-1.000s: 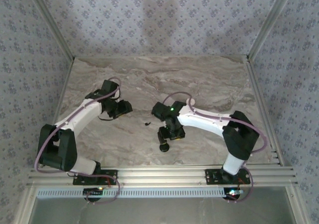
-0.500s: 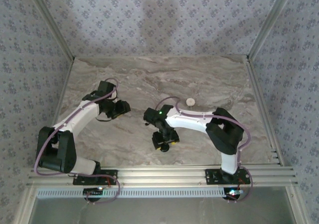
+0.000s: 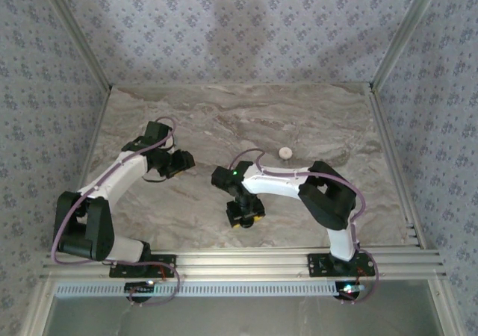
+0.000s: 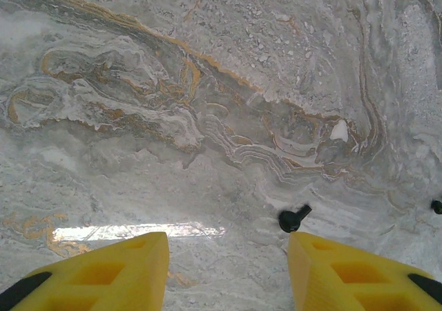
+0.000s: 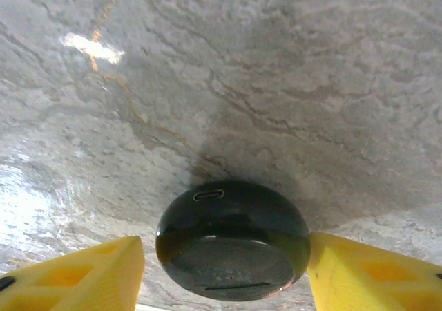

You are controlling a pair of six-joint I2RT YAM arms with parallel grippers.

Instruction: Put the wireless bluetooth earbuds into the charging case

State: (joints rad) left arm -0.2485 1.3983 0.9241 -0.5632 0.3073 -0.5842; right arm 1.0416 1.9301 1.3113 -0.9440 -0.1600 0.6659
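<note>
The black round charging case [image 5: 233, 238] rests on the marble table, its charging port facing away from me. My right gripper [image 5: 224, 256] is open and straddles it: the right yellow finger [image 5: 359, 276] touches its side, and the left finger [image 5: 90, 273] stands a small gap away. In the top view this gripper [image 3: 245, 215] sits low near the table's front middle. One black earbud [image 4: 293, 218] lies on the marble just ahead of the right finger of my left gripper [image 4: 228, 273], which is open and holds nothing. A second dark speck [image 4: 436, 205] shows at the right edge.
A white round disc [image 3: 284, 152] lies on the marble table [image 3: 328, 119] behind the right arm. Patterned walls close in the back and both sides. An aluminium rail [image 3: 239, 261] runs along the near edge by the arm bases.
The right arm swung left and pulled in toward the near edge, bringing its gripper down around the black case and uncovering the white disc. The left arm barely moved.
</note>
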